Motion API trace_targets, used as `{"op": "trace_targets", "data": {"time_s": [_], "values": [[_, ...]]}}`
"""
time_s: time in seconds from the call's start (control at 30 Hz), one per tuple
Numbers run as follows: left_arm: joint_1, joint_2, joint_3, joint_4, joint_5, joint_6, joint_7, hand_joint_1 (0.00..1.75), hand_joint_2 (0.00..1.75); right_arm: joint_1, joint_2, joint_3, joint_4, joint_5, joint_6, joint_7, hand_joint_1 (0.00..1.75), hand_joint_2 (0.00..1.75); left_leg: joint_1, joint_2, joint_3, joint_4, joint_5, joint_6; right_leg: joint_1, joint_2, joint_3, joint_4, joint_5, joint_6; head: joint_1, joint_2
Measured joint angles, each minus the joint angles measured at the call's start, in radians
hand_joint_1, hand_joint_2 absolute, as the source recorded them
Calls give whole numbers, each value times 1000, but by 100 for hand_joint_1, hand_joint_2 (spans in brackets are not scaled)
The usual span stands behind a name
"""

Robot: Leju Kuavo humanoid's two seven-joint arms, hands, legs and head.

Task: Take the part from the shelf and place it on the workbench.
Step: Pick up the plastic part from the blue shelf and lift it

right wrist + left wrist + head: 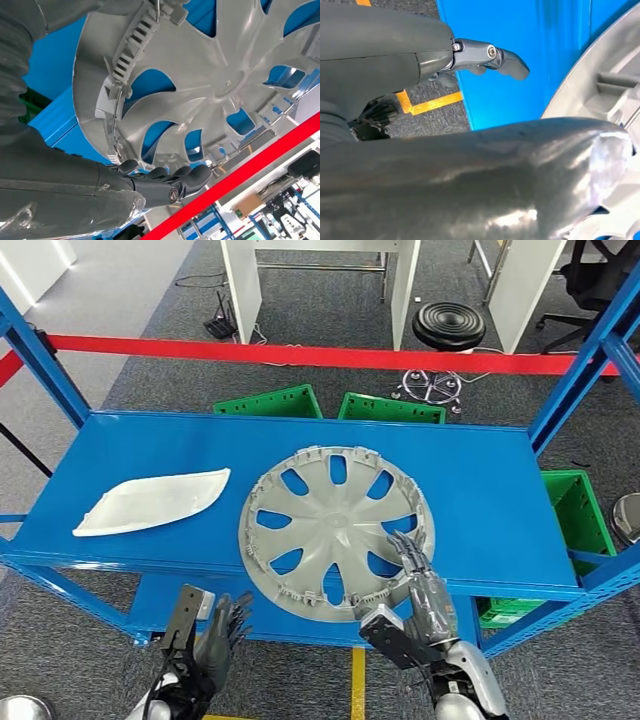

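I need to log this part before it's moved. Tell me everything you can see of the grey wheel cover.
The wheel cover is a round grey disc, plastic by its look, with curved spokes, cut-out openings and a ring of clips around its rim. It lies flat, inner side up, on the blue shelf, its near edge overhanging slightly. The right hand rests on its near rim.

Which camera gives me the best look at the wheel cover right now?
The head view: it shows the whole wheel cover flat on the blue shelf. The right wrist view shows its ribbed inner face close up; the left wrist view catches just an edge.
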Motion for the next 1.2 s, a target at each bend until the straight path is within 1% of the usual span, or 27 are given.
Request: {"op": "trace_targets", "data": {"time_s": [0.33,0.5,0.57,0.73,0.93,0.97,1.1,1.2], "values": [[0,8,-9,-1,0,0,-2,0,0,3,0,-5,-4,-6,4,-7,0,175,0,0,0,0,0,0,0,0,0,0,0,0,0,0],[-1,8,-12,-2,13,13,-43,0,0,48,-6,-30,-48,-124,74,-119,0,175,0,0,0,0,-1,2,0,-1,-4,0,-1,0,0,0],[-5,8,-13,-3,18,17,-47,0,0,65,-11,-37,-62,-108,86,-132,0,175,0,0,0,0,-2,2,0,0,-1,0,-1,0,0,0],[-16,8,-20,-3,23,22,-48,0,0,83,-22,-34,-65,-20,87,-146,0,175,0,0,0,0,-2,2,0,0,0,0,-1,0,0,0],[-19,8,-22,-3,25,24,-47,0,0,82,-26,-27,-65,1,85,-153,0,175,0,0,0,0,-2,2,0,0,0,0,-1,0,0,0],[-20,8,-22,-2,30,29,-46,0,0,82,-29,-20,-64,12,83,-158,0,175,0,0,0,0,-2,2,0,0,0,0,-1,0,0,0],[-25,9,-11,35,83,40,-74,0,0,61,-63,59,-61,68,76,-183,0,175,0,0,0,0,-2,2,0,0,0,0,-1,0,0,0],[-25,10,-7,47,85,39,-76,0,0,59,-69,71,-61,68,75,-184,0,175,0,0,0,0,-2,2,0,0,0,0,-1,0,0,0]]}}
